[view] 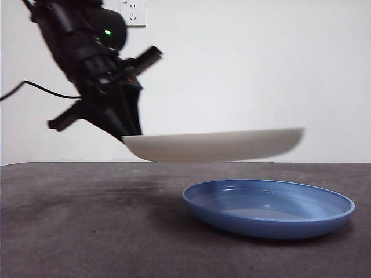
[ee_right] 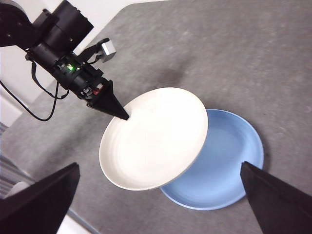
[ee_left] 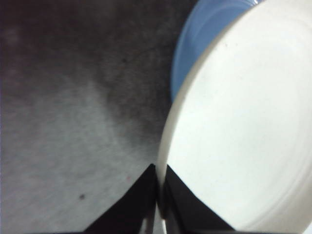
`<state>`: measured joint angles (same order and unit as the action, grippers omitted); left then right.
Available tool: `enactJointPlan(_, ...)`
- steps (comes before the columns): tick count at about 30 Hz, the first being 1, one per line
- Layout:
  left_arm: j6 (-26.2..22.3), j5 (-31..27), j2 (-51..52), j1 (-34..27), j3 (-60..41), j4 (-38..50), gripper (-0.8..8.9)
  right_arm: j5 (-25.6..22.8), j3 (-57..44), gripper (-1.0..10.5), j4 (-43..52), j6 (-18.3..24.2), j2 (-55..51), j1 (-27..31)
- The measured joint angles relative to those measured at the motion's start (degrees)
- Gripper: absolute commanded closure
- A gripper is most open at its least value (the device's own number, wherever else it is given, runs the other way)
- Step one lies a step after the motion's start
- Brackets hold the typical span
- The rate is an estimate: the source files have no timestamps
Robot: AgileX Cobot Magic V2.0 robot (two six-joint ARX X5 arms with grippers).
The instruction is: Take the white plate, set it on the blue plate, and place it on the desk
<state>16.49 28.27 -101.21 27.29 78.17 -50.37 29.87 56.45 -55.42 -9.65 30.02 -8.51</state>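
Observation:
The white plate hangs level in the air, held by its rim in my left gripper, which is shut on it. The left wrist view shows the two black jaws pinching the plate's edge, one on the left and one on the right. Below it the blue plate rests on the dark desk. From the right wrist view the white plate overlaps part of the blue plate and is offset to one side of it. My right gripper is high above, open and empty.
A white wall with a socket stands behind the desk. A black cable trails from the left arm. In the right wrist view the desk's edge runs close to the plates.

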Motion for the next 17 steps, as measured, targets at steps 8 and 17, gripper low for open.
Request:
enactJointPlan(8, 1.9, -3.2, -8.6, 5.0, 9.6, 0.1, 8.04, -1.4, 0.0, 3.6, -3.4, 0.7, -2.6, 0.0)
enactJointPlan(17, 2.1, -6.1, -15.1, 6.6, 14.4, 0.7, 8.04, -1.4, 0.1, 3.5, -3.9, 0.9, -3.0, 0.0)
